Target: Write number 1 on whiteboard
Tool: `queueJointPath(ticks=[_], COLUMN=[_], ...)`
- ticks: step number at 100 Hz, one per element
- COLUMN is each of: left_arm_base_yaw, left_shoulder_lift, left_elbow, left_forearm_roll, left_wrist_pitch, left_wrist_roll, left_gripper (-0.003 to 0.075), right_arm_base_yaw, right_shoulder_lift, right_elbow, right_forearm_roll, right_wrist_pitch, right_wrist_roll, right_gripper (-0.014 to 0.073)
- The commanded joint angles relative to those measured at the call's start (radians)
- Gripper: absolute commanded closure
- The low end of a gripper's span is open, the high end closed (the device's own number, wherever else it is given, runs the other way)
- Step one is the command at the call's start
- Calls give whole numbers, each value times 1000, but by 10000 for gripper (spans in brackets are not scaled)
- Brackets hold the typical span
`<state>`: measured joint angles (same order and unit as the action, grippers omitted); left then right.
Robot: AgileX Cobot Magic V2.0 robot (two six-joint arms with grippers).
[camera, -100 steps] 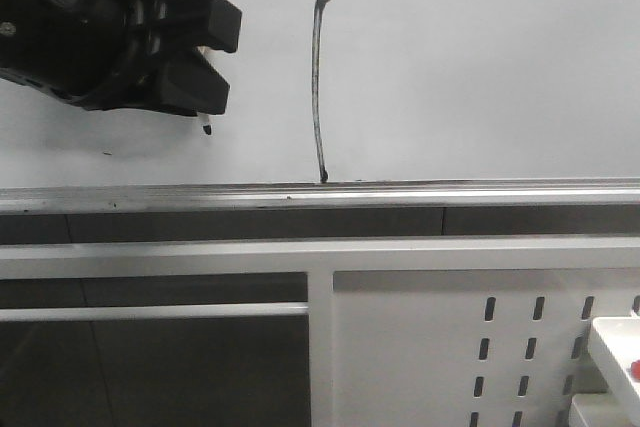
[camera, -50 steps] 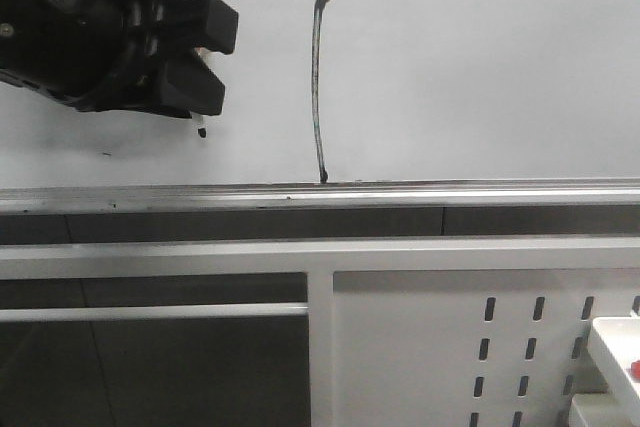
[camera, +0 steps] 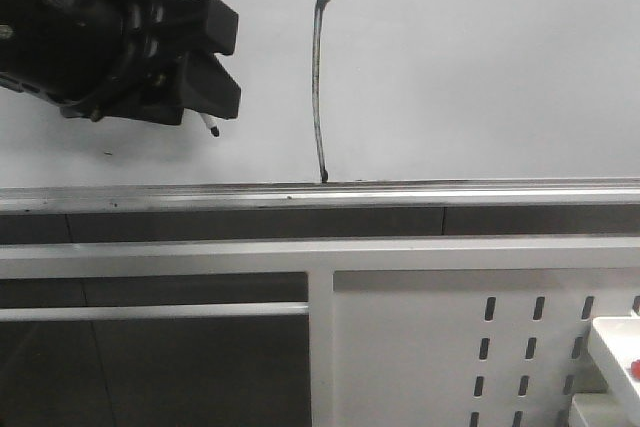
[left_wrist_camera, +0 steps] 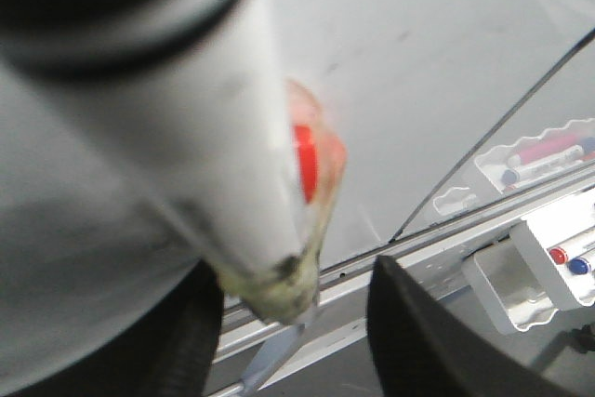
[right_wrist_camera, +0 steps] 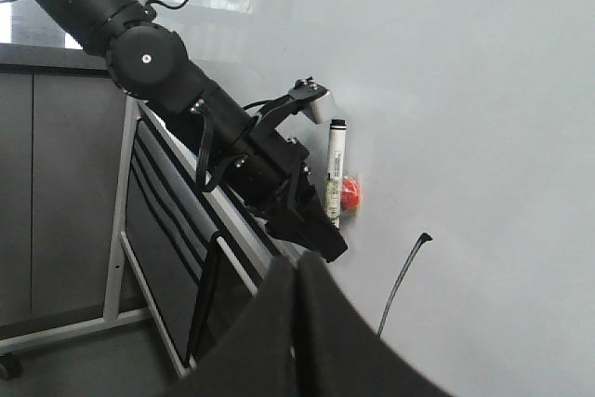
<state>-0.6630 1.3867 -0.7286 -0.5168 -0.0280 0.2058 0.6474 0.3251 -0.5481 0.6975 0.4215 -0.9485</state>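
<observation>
The left pincer (camera: 215,62) is open around a marker (camera: 205,119), whose white barrel runs up between the black fingers and out above them, its dark tip poking out below and just beside the board (camera: 480,77); whether the tip touches the surface cannot be told. The stroke (camera: 318,87) (a long thin black line, slightly bowed, with a small flag at the top) stands to the right of this pincer, apart from it, its foot reaching down to the rail (camera: 400,192) under the board. A tiny dark speck (camera: 107,154) sits on the board below the pincer.

In the left wrist view the barrel (left_wrist_camera: 195,137) fills the near field, blurred, with a red patch (left_wrist_camera: 305,160) beside it.

The right pincer (right_wrist_camera: 296,271) shows two dark fingers pressed together with nothing between them. From there the left pincer (right_wrist_camera: 311,230), the marker (right_wrist_camera: 334,169) and the stroke (right_wrist_camera: 402,285) are all seen against the board (right_wrist_camera: 483,90).

Low right in the front view lies a slotted panel (camera: 400,367).
</observation>
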Motion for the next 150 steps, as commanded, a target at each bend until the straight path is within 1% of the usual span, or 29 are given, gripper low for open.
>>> queueJointPath(ticks=[1,5,9,22,33,52,63,74,84,91,96,98,103,105,111,118,126,133,142,150], left_arm_base_yaw=[4,4,4,4,4,4,4,4,4,4,4,4,4,4,4,4,4,4,4,4], left_shoulder_lift=[-32,-39,-47,-99,-165,-332,-456,-608,-742,-829,-883,-905,-953,-972,-1025,-1079,-1136,-1192,-1270,-1330], left_elbow=[-34,-34,-34,-17,20,105,160,201,212,212,212,212,212,212,212,212,212,214,224,229], left_forearm_roll=[-7,-7,-4,-2,-2,-2,-2,29,88,125,145,157,191,207,264,320,379,434,478,493], left_wrist_pitch=[-65,-39,-17,2,-22,-33,-21,6,89,151,190,206,243,256,288,311,335,378,454,527], left_wrist_roll=[-8,-8,-8,-6,-6,-4,-4,-4,-4,-4,-4,-4,-4,-4,-2,-2,-2,-2,-2,-2], left_gripper=[209,173,161,166,166,168,192,255,363,470,575,602,714,740,740,740,740,740,740,740], right_arm_base_yaw=[-5,-5,-5,-5,-5,-5,-5,-5,-5,-5,-5,-5,-5,-5,-6,-6,-6,-6,-6,-6], right_shoulder_lift=[8,8,8,8,8,8,8,8,8,8,8,8,8,8,8,8,8,8,8,8], right_elbow=[-24,-24,-24,-24,-24,-24,-24,-24,-24,-24,-24,-24,-24,-24,-17,7,62,115,181,220], right_forearm_roll=[21,21,21,21,21,21,21,21,21,21,23,26,23,13,11,11,16,30,92,136], right_wrist_pitch=[-70,-75,-79,-102,-111,-115,-115,-104,-101,-90,-72,-54,-40,-40,-67,-143,-241,-288,-290,-232], right_wrist_roll=[0,0,0,0,0,0,0,0,0,0,0,0,0,0,0,21,39,41,41,41], right_gripper=[643,643,643,643,643,643,643,643,643,643,643,643,643,643,643,643,643,643,643,643])
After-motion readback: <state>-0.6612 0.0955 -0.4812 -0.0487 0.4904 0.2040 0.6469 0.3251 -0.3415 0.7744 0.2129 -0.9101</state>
